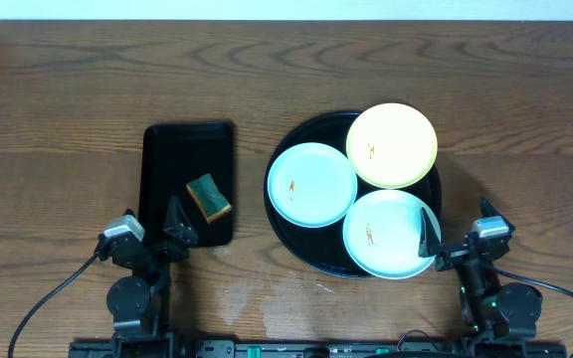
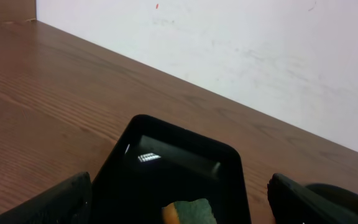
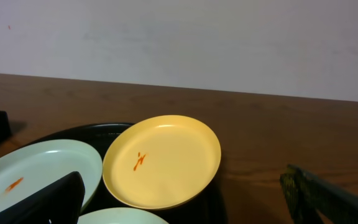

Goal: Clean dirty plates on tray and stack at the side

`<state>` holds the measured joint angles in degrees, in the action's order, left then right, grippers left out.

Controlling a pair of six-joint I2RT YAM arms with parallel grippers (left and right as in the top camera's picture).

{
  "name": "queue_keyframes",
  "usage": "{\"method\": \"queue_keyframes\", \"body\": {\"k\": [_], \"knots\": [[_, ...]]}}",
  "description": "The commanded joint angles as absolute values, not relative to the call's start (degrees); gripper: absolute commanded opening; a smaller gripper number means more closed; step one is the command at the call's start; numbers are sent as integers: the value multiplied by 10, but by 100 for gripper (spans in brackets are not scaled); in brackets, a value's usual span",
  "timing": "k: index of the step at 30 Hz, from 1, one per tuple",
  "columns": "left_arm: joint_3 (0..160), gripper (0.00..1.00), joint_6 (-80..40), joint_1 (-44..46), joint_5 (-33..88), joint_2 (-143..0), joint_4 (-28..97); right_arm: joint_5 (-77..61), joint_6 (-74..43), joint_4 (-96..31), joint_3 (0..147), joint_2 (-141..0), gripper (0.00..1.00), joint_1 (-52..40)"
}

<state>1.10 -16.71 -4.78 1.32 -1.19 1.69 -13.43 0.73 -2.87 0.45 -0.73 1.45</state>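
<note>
The round black tray (image 1: 306, 245) holds three plates, each with a small orange smear. A mint-green plate (image 1: 311, 184) lies at the left, the yellow plate (image 1: 392, 145) at the back, and a second mint-green plate (image 1: 386, 234) at the front. My right gripper (image 1: 458, 231) is open and empty beside the front plate's right edge. The right wrist view shows its fingers (image 3: 185, 186) spread before the yellow plate (image 3: 163, 158), the left mint plate (image 3: 36, 171) and the tray (image 3: 86, 132). My left gripper (image 1: 152, 231) is open and empty at the near end of the rectangular tray.
A smaller rectangular black tray (image 1: 182, 154) left of the round tray holds a green-and-yellow sponge (image 1: 208, 197). The left wrist view shows this tray (image 2: 173, 162) and the sponge (image 2: 190, 211) between my open fingers (image 2: 179, 183). Bare wooden table lies around; a white wall stands behind.
</note>
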Motion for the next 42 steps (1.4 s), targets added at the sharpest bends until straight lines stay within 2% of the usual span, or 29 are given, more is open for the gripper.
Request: {"method": "queue_keyframes", "body": {"k": [1, 24, 31, 35, 38, 42], "knots": [[2, 91, -167, -46, 4, -14, 41, -133, 14, -30, 3, -8, 99, 15], [2, 91, -168, -46, 6, -13, 38, -133, 14, -30, 3, -8, 99, 15], [2, 91, -169, -46, 95, -13, 19, -138, 13, -30, 3, -8, 99, 15], [2, 91, -196, -46, 170, -13, -42, -140, 13, -30, 3, -8, 99, 15], [3, 91, -214, -46, 176, -13, -83, -156, 11, -27, 3, -8, 99, 15], [22, 91, -217, -46, 176, -14, -92, -244, -48, 57, 3, -8, 99, 15]]}}
